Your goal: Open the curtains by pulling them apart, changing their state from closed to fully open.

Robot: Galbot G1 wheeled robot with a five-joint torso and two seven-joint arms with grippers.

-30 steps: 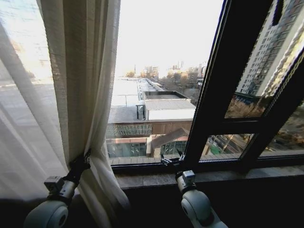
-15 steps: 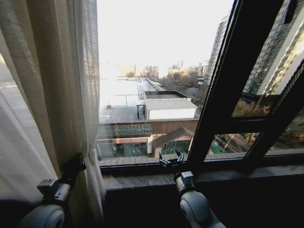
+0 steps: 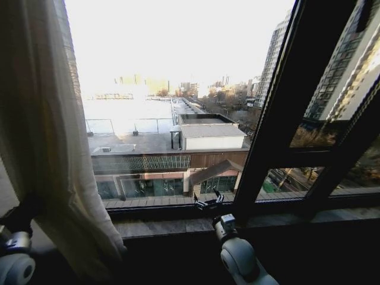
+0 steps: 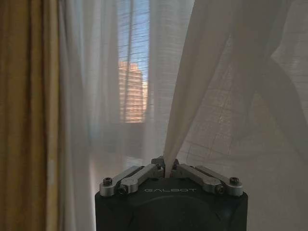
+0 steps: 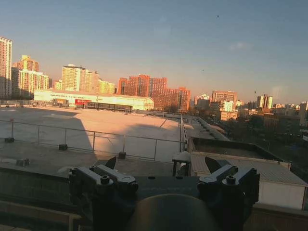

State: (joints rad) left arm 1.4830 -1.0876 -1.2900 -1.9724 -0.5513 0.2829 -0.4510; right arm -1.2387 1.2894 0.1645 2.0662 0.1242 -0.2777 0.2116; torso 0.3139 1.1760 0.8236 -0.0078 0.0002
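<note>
a stone window sill [image 3: 178, 227] runs below the dark window frame [image 3: 279, 119]; the curtains [image 3: 47, 148] hang to its left end.

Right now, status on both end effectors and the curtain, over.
Left end effector shut on sheer white pleated curtain, low at window's left. Right end effector open, empty, at dark window sill. Nothing in the way.

My head cam looks forward at the window frame [image 3: 279, 119], close up. Left wrist cam's nose-deep in the curtains [image 4: 216, 96] at 9 o'clock. Right wrist cam stares out at 12, same rooftops as the head view.

The curtains [image 3: 44, 136] are sheer cream-white with vertical pleats, beside a dark window frame [image 3: 279, 113].
</note>
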